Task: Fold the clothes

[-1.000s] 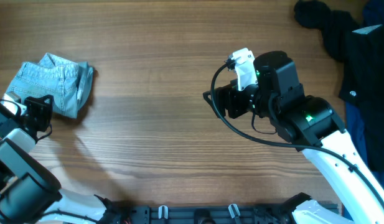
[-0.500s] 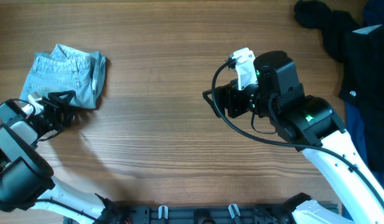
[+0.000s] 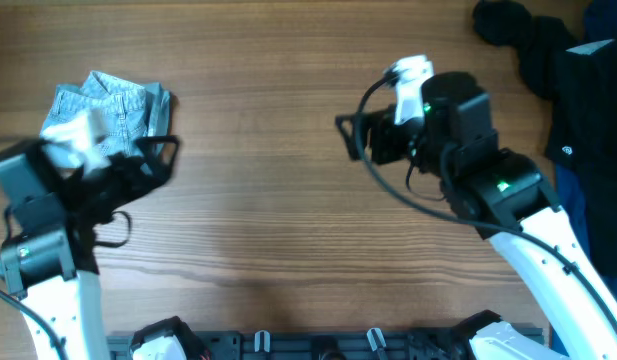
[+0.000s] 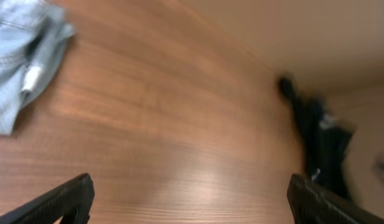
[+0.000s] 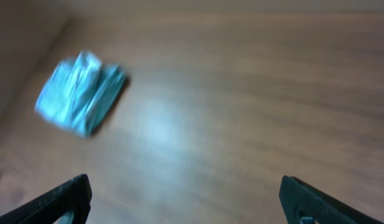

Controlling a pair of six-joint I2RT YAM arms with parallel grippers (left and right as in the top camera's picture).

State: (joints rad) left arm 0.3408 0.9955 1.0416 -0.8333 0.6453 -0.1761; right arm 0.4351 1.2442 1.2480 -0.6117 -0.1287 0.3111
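shorts (image 3: 118,100): left arm (image 3: 48,190) hides our near corner; arm motion-blurred
left wrist view: shorts cropped top-left
black garment (image 3: 533,45): we lose it past the edge

The wide middle of the desk (image 3: 258,220) lies bare between the left hand (image 3: 160,160) and the right hand (image 3: 346,140). Both have their fingers spread wide, and either has room to sweep across. The bunched denim shorts (image 3: 108,105) block the far left corner, just beside the left hand. A black garment (image 3: 533,50) and dark blue fabric (image 3: 606,215) crowd the right edge.
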